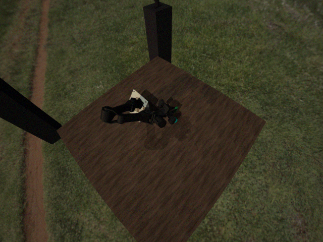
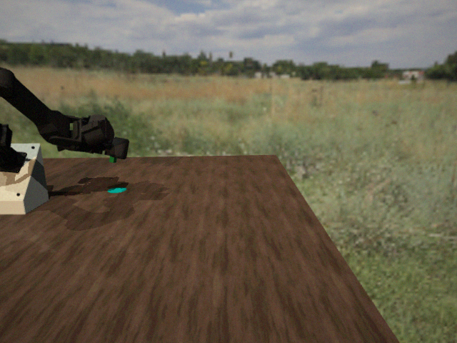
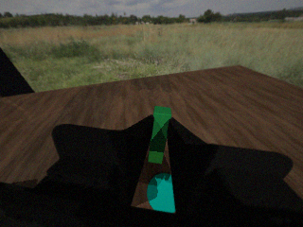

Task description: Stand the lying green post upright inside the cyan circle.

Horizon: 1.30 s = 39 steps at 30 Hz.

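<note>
The green post [image 1: 176,107] [image 2: 113,159] [image 3: 159,133] is held between the fingers of my gripper [image 2: 118,148] [image 3: 161,120], which is shut on it. In the exterior view its lower end sticks out below the fingers, close to upright, and hangs clear above the table. The fingers hide its upper part there. The cyan circle [image 1: 176,120] [image 2: 117,190] [image 3: 165,195] lies flat on the table, below the held post in the exterior view. In the wrist view it shows between the fingers, partly covered by them and partly in shadow.
The wooden table [image 1: 166,177] [image 2: 228,251] [image 3: 227,104] carries the arm's pale wedge-shaped base [image 1: 134,94] [image 2: 36,184] at the left in the exterior view. The arm's shadow falls around the circle. Dark posts [image 1: 158,31] [image 1: 25,112] stand beyond two table corners.
</note>
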Available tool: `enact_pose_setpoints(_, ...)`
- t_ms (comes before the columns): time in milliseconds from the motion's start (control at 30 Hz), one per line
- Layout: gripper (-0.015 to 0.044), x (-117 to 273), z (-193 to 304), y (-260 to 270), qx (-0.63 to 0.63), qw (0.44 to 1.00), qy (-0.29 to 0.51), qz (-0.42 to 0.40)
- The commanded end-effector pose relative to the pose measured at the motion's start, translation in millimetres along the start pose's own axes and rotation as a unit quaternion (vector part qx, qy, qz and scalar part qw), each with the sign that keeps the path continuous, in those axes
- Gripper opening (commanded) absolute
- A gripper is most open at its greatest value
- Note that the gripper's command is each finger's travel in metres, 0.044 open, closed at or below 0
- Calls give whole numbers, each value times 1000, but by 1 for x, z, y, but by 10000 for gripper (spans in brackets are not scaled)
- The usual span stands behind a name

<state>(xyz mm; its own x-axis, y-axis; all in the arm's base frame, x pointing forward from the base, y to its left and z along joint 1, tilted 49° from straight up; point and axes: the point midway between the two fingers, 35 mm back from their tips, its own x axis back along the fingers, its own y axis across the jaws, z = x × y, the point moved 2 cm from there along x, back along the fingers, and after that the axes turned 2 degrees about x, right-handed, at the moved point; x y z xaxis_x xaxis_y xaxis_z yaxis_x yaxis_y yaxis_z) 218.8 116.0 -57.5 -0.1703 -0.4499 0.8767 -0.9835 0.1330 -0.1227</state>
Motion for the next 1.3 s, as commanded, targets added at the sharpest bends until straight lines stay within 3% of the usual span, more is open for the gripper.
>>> enact_pose_setpoints(0, 23, 4, -1, 1, 9, 1000, -15, 8)
enact_pose_setpoints(1267, 23, 22, -3, 3, 60, 993, -84, 58)
